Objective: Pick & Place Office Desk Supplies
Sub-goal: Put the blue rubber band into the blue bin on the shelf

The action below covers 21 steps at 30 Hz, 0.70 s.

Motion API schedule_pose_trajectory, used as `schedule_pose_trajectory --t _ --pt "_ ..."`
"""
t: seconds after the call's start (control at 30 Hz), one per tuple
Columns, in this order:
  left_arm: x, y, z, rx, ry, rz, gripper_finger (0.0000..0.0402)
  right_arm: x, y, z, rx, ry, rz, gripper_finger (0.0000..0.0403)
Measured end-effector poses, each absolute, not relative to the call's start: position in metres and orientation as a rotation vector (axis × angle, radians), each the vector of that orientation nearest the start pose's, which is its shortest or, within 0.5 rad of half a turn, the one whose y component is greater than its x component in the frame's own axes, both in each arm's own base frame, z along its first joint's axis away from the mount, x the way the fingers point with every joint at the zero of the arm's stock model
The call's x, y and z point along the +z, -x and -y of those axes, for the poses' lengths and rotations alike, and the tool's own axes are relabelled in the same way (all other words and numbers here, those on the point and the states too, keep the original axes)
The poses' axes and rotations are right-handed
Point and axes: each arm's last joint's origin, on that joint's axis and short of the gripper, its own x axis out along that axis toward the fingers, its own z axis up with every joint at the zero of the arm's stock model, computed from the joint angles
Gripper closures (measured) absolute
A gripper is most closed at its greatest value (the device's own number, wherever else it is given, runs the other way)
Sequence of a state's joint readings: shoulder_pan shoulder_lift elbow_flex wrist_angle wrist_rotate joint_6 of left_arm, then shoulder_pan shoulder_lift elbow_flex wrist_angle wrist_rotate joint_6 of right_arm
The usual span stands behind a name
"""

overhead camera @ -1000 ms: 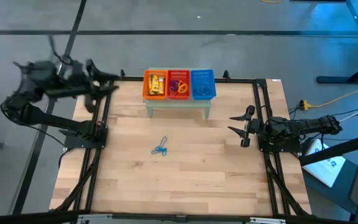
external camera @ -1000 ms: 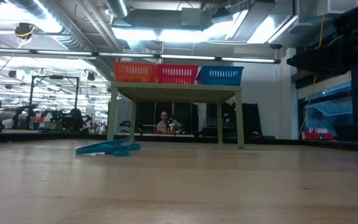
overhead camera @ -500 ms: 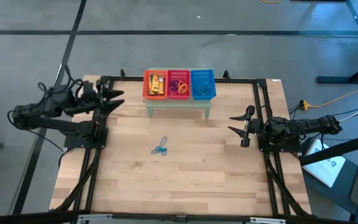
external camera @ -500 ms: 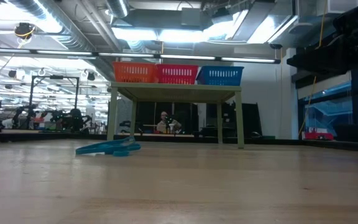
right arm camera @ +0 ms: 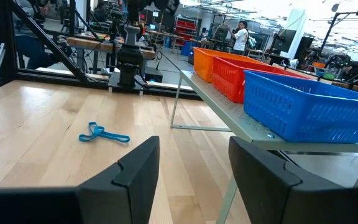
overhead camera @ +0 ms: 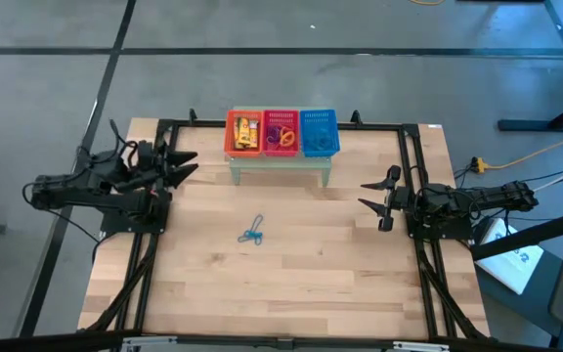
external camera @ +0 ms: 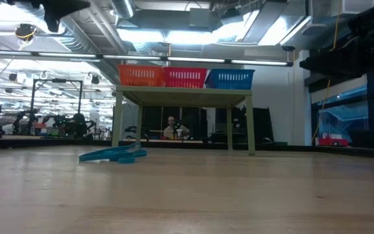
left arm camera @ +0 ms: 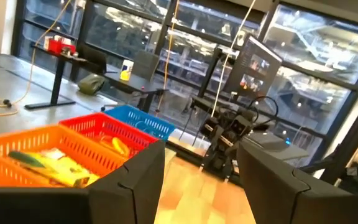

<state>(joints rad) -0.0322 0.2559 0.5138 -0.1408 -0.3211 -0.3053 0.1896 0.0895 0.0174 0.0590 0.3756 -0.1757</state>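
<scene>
A tangle of thin blue loops lies flat on the wooden table near its middle, also in the low view and the right wrist view. Yellow blocks fill the orange basket; orange and purple loops lie in the red basket; the blue basket stands beside them. My left gripper stands open at the table's left edge, level, pointing right. My right gripper stands open at the right edge, pointing left. Neither is near the blue loops.
The three baskets stand side by side on a small pale green stand at the table's far middle. Black frame rails run along the table's left and right edges. A person shows in the room beyond the table.
My left arm has come down from high above the table's far left corner and folded in at the left edge; its gripper has sunk and now points level toward the right. The blue loops and my right arm have kept still.
</scene>
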Motion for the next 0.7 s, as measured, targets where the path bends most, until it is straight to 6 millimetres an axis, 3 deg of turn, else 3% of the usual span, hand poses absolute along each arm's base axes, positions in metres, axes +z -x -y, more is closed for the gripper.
schedule_pose_trajectory --t 0.27,0.43,0.7 --pt "0.254 -0.085 -0.006 0.268 0.451 0.108 0.0206 0.168 -0.101 -0.008 -0.185 0.179 -0.029 0.0208" --pt "0.24 -0.09 -0.005 0.246 0.452 0.035 0.0206 0.168 -0.101 -0.009 -0.185 0.179 -0.029 0.0208" --pt "0.218 -0.1 -0.002 0.203 0.469 -0.222 0.0205 0.168 -0.101 -0.009 -0.185 0.18 -0.029 0.0208"
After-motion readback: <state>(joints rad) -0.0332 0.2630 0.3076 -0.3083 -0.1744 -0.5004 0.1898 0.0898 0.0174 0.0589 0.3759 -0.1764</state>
